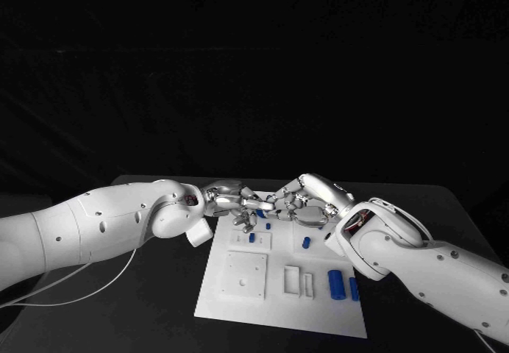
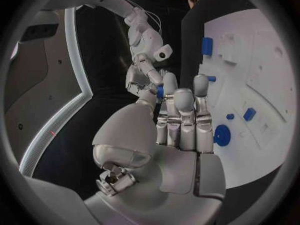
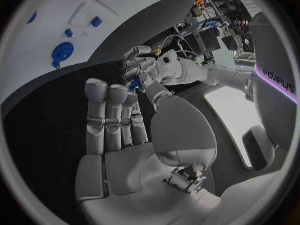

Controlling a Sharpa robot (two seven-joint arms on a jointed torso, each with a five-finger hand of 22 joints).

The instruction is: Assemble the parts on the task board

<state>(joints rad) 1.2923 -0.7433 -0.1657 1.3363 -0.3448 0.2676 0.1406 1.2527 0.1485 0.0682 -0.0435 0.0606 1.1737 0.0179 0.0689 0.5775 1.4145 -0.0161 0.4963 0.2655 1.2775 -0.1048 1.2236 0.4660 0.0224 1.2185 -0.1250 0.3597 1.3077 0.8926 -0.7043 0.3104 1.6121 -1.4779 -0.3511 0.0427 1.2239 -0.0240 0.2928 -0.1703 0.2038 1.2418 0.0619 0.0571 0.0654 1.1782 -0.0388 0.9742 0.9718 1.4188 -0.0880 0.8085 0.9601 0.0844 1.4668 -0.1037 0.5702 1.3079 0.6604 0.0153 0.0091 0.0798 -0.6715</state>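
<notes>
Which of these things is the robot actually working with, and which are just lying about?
In the job: task board; blue parts on it; small blue part between the two hands; left hand; right hand.

Lying about: white cable hanging from the robot's own arm.

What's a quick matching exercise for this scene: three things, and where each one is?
Things:
1. small blue part
2. long blue cylinder
3. square white panel

Places:
a. near part of the task board, on the robot's left
b. between the fingertips of the left hand and the right hand
c. near part of the task board, on the robot's right

Pairs: 1-b, 2-c, 3-a
</notes>
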